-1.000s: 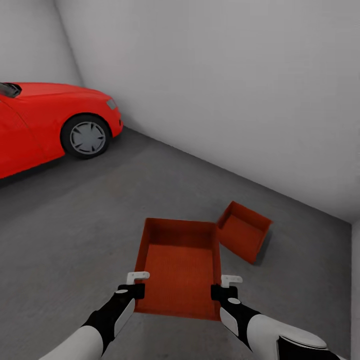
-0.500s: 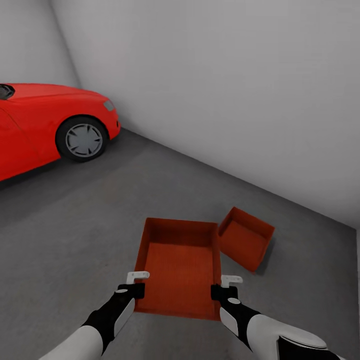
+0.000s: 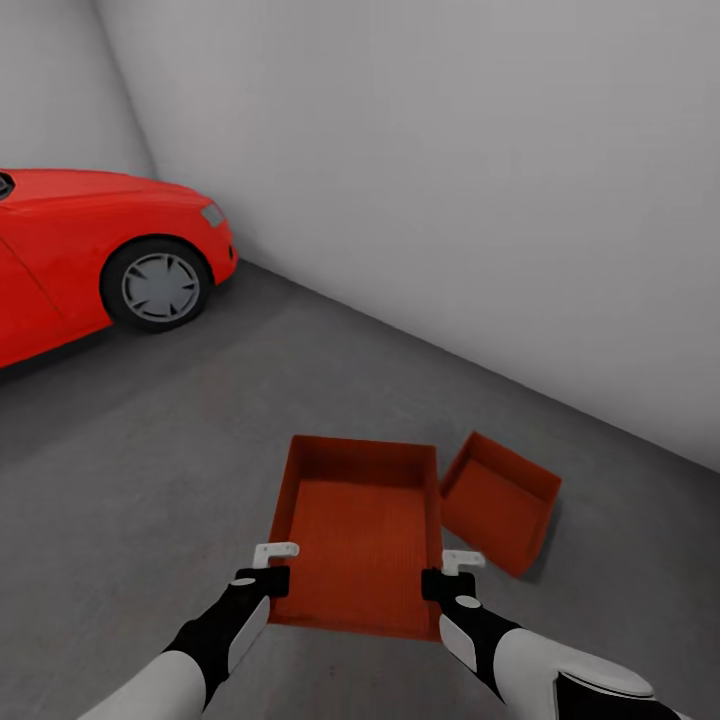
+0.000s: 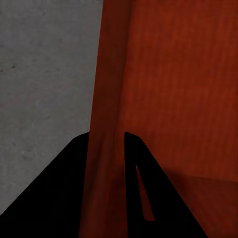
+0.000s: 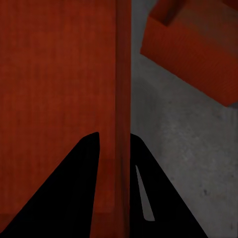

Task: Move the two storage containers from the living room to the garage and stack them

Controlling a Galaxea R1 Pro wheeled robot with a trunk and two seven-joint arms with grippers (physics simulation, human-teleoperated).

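I carry one orange-red storage container [image 3: 360, 530] level in front of me, above the dark grey garage floor [image 3: 150, 450]. My left gripper [image 3: 272, 580] is shut on its left wall, which passes between the dark fingers [image 4: 144, 198] in the left wrist view. The right gripper [image 3: 440, 583] is shut on the right wall [image 5: 123, 99] in the same way. The second storage container [image 3: 498, 500] rests on the floor just beyond and to the right of the held one, turned at an angle; it also appears in the right wrist view [image 5: 198, 49].
A red car [image 3: 90, 250] stands at the left, its front wheel [image 3: 158, 285] facing me. Plain pale grey walls [image 3: 450, 180] close the room behind and to the right of the containers. Open floor lies between the car and the bins.
The whole view has shifted: the car slid left and the floor container slid right and lower in the picture. The held container and both grippers keep the same place in the view.
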